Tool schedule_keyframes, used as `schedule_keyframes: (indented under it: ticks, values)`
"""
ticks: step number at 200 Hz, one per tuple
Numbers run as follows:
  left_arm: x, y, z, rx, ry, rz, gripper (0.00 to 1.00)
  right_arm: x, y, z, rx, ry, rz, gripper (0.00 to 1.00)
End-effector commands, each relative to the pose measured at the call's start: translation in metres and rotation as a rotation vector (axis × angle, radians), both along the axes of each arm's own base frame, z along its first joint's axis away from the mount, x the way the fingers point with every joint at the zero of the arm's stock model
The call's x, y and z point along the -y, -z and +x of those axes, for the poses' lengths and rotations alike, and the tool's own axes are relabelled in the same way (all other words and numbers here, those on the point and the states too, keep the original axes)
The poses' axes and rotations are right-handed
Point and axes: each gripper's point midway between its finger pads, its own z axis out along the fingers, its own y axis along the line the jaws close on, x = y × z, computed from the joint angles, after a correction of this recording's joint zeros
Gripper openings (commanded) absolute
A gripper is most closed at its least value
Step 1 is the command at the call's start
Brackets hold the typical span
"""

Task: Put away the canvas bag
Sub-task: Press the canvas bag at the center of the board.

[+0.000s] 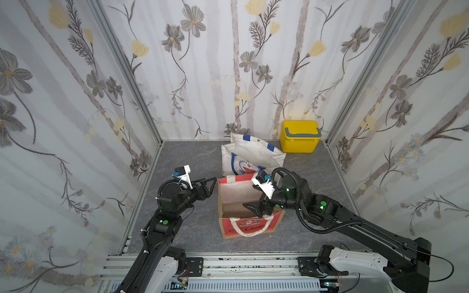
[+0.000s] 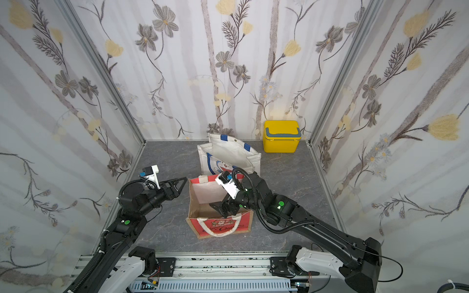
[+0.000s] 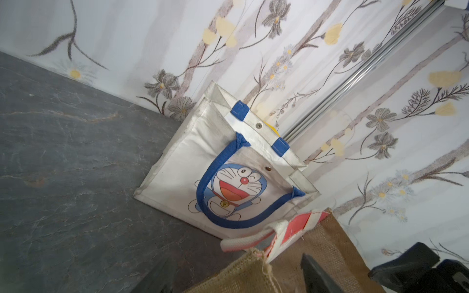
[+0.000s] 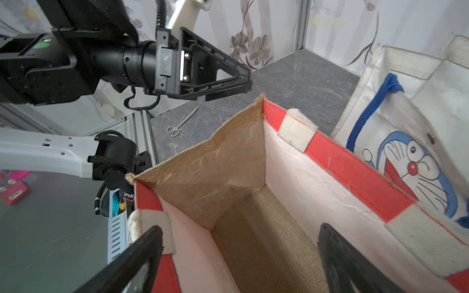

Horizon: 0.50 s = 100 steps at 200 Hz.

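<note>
White cartoon-print canvas bag (image 1: 250,157) stands on the grey counter (image 1: 193,157) just behind an open red-trimmed jute bag (image 1: 253,227). The right tool (image 1: 250,209) gapes empty in its mouth, and the left tool (image 1: 213,181) is parted and empty at its corner.

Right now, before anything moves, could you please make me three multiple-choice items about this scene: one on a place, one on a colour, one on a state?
1. The yellow box stands: A at the left wall; B in the back right corner, near the white bag; C at the front edge.
2. The white bag's handle is: A blue; B green; C black.
3. The red bag is: A folded flat; B lying on its side; C upright with its mouth open.

Answers: 1 B, both top views show it against the back wall on the right. 2 A, the left wrist view shows a blue loop. 3 C, the right wrist view looks down into its open interior.
</note>
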Motion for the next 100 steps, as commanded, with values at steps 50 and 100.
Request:
schedule_keyframes:
  ticks: [50, 100]
  values:
    - [0.019, 0.006, 0.003, -0.024, 0.037, 0.034, 0.66, -0.024, 0.027, -0.050, 0.024, -0.147, -0.157, 0.95]
    - [0.038, 0.008, 0.010, -0.028, 0.092, 0.014, 0.48, -0.038, 0.045, -0.040, 0.104, -0.148, -0.176, 0.47]
